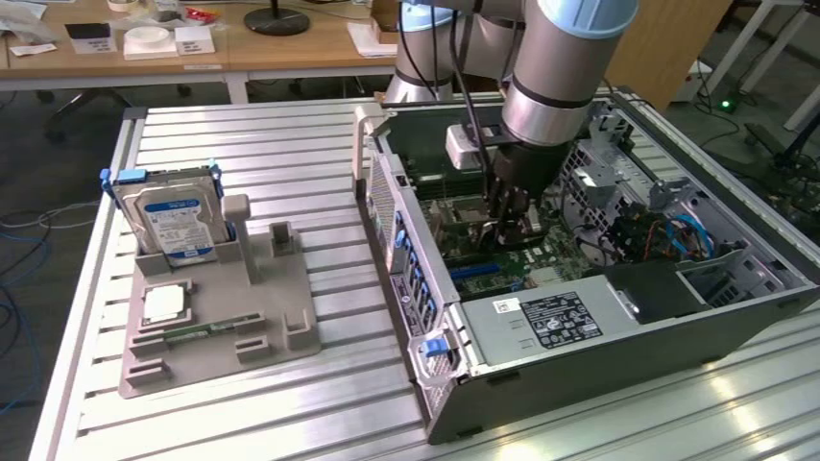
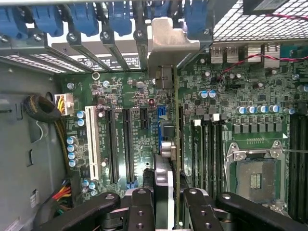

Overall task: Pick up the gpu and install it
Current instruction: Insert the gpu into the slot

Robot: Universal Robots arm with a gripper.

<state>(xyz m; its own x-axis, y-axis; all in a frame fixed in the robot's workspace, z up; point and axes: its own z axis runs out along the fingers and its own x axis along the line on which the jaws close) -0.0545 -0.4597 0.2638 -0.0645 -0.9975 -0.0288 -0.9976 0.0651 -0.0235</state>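
In the wrist view the gpu (image 2: pixel 164 178) is seen edge-on, standing upright between my black fingers (image 2: pixel 139 207). My gripper (image 2: pixel 166 195) is shut on it. The card's silver bracket (image 2: pixel 171 41) lies against the case's rear slot openings, and its lower edge runs above the blue slot (image 2: pixel 161 115) on the green motherboard (image 2: pixel 120 96). Whether it is seated in the slot I cannot tell. The exterior view has my gripper (image 1: pixel 510 226) reaching down inside the open computer case (image 1: pixel 423 317), low over the motherboard.
Black slots (image 2: pixel 111 144) flank the card on one side and the empty processor socket (image 2: pixel 252 175) on the other. A grey holder (image 1: pixel 218 327) at the exterior view's left carries a silver hard drive (image 1: pixel 173 226) and a green memory stick (image 1: pixel 192 333). Cables (image 1: pixel 640 235) crowd the case's far side.
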